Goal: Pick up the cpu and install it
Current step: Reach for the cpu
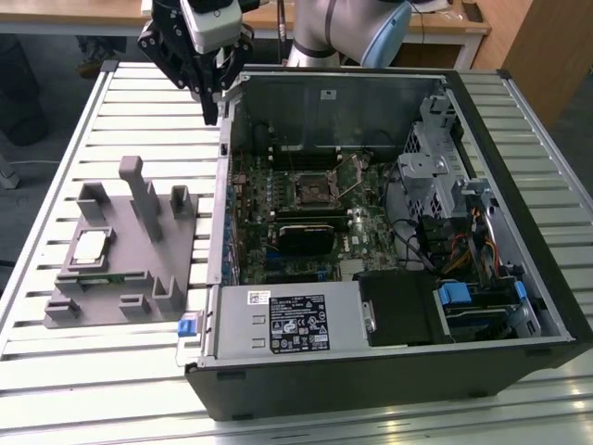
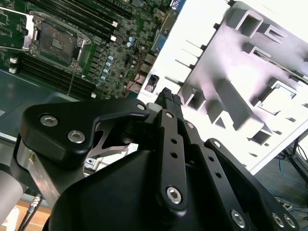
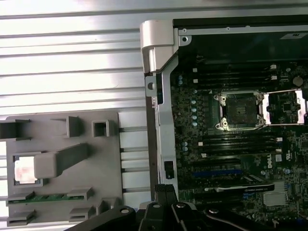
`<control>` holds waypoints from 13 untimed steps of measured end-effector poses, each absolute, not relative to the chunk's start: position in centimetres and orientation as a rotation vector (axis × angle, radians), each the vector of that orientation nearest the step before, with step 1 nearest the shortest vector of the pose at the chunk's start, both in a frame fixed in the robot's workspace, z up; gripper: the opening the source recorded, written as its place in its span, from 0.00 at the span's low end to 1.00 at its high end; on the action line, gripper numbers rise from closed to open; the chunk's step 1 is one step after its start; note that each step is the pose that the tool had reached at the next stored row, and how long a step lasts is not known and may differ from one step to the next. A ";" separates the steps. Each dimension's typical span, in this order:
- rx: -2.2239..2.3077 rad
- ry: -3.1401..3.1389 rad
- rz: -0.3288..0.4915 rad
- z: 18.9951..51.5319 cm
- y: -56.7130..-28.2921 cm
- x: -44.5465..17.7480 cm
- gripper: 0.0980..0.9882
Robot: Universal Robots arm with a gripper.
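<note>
Inspected an open black steel computer case (image 1: 389,371), laid on its side on a ribbed aluminium slat table (image 1: 139,102). Found the gripper (image 1: 211,111) hanging above the slats, just outside the case's far corner toward the exterior view's left. Recorded its matte black fingers as pressed together tip to tip, pinching nothing. Noted ribbed pads (image 2: 168,95) at the tips in the second wrist view, and bolted flat black linkage bars behind them.

Located the cpu (image 1: 90,246), a thin square with a pale, shiny metal top, lying flat in a square pocket of a grey matte holder (image 1: 130,255). Placed that holder on the table at the exterior view's left, beside the case wall and well apart from the gripper. Observed upright rectangular posts and hollow square blocks rising from its flat base. Saw the cpu (image 3: 25,169) glaring white in the first wrist view, just beside a slanted grey block of the holder. Recorded a long narrow green memory stick (image 1: 97,276) slotted in the holder near the cpu.

Inside the case, noted a green motherboard (image 1: 371,227) dense with small components. Found a square metal-framed socket (image 3: 238,110) with its dark centre exposed and a hinged load plate (image 3: 284,107) swung open beside it. Logged a grey sheet-metal power supply (image 1: 287,320) bearing a white label along the near wall, and a silver drive cage (image 1: 435,158) toward the exterior view's right.
</note>
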State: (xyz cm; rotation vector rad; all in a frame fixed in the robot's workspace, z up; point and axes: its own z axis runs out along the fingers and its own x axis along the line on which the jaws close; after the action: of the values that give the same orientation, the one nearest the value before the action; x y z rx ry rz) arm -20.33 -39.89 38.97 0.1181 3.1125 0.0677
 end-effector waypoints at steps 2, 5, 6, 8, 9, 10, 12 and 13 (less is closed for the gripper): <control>0.118 3.112 0.068 39.0 -39.9 -20.5 0.01; 0.118 3.113 0.068 39.0 -39.9 -20.8 0.01; 0.118 3.113 0.068 39.0 -39.9 -20.9 0.01; 0.118 3.113 0.068 38.9 -39.9 -21.1 0.01; 0.118 3.113 0.068 38.9 -39.9 -21.1 0.01; 0.118 3.113 0.068 38.9 -39.9 -21.2 0.01; 0.118 3.112 0.068 38.9 -39.9 -21.4 0.01; 0.118 3.112 0.068 38.9 -39.9 -21.5 0.01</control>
State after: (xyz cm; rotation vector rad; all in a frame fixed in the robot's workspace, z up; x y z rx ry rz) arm -21.49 -39.90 38.93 0.1179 3.1124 0.0677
